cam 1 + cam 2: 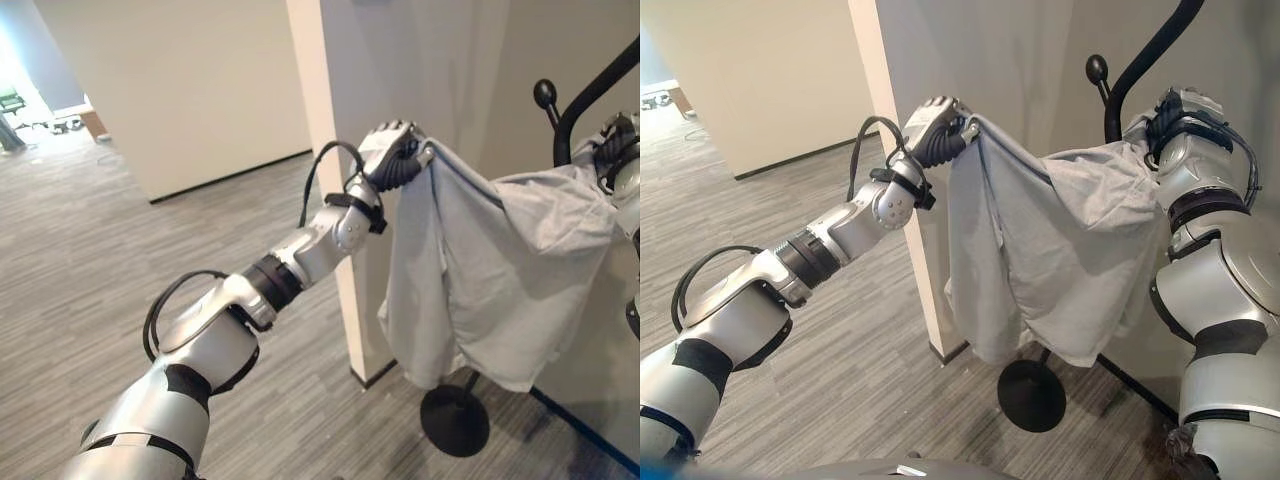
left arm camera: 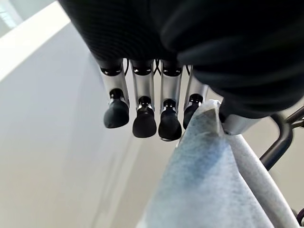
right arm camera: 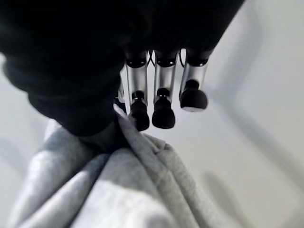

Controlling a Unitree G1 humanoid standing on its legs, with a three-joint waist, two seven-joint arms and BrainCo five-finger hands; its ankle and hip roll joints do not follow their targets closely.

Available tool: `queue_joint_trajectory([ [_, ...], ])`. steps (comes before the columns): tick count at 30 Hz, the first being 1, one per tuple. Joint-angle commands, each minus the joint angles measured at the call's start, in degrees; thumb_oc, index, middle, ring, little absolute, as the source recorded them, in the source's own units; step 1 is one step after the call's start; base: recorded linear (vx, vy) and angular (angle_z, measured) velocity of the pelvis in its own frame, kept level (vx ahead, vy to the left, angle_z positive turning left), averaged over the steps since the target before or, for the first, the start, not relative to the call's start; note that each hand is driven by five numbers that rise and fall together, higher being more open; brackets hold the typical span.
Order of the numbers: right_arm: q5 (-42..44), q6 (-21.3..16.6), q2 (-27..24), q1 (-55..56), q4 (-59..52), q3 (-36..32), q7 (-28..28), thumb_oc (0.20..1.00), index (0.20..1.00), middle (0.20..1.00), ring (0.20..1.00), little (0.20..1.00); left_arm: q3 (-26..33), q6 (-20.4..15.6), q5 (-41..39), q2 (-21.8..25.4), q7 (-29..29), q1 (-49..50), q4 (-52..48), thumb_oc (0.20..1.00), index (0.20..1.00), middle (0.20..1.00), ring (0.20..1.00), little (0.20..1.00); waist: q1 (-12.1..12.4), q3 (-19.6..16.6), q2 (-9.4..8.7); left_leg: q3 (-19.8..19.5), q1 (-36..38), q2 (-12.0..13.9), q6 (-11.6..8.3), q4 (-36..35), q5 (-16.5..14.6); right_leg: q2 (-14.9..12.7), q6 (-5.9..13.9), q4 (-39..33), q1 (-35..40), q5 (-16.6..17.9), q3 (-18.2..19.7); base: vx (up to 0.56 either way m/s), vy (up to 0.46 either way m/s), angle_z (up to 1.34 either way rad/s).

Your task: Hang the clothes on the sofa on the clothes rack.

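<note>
Garment: grey shirt (image 1: pixel 1060 260) held up in the air, stretched between the two hands, its lower part hanging loose toward the floor.
Left hand: left hand (image 1: pixel 392 152) pinches one top corner of the shirt; in its wrist view the cloth is caught between thumb and the nearest finger, the other fingers hang fairly straight.
Right hand: right hand (image 1: pixel 1175 118) grips the opposite top corner, thumb pressed on the fabric.
Long axis: top edge runs hand to hand, sagging in the middle.
Rack: clothes rack (image 1: pixel 590 95) stands just behind the shirt, beside the right hand; its knobbed hook (image 1: pixel 1096 70) rises above the top edge, between the hands and nearer the right one.
Nearer arm: right, by my reading.
Hidden: rack pole covered by cloth; round base (image 1: pixel 1031 395) shows beneath the hem. Whether cloth already touches a hook is probably not readable.
</note>
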Motion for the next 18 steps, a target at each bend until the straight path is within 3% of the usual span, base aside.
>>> queue_joint_trajectory([
  [1, -3.1, -2.4, 0.3, -0.9, 1.4, 3.5, 2.1, 0.200, 0.200, 0.200, 0.200, 0.200, 4.5, -1.0, 1.5, 2.1, -0.2, -7.9, 1.6, 0.200, 0.200, 0.200, 0.200, 0.200, 2.0, 7.9, -3.87, 3.8, 1.6, -2.0, -3.71, -1.5, -2.8, 0.8, 1.38, 0.6, 1.7, -7.1, -1.6, 0.00, 0.000, 0.00],
  [18, -2.2, -2.8, 1.7, 6.0, 2.2, 0.2, 8.3, 0.200, 0.200, 0.200, 0.200, 0.200, 4.5, -0.8, 2.8, 2.2, -5.1, -4.0, 1.8, 0.200, 0.200, 0.200, 0.200, 0.200, 1.8, 8.5, -4.20, 4.0, 1.5, -1.7, -3.71, -1.5, -3.0, 0.6, 1.47, 0.6, 1.7, -7.2, -2.0, 0.00, 0.000, 0.00],
])
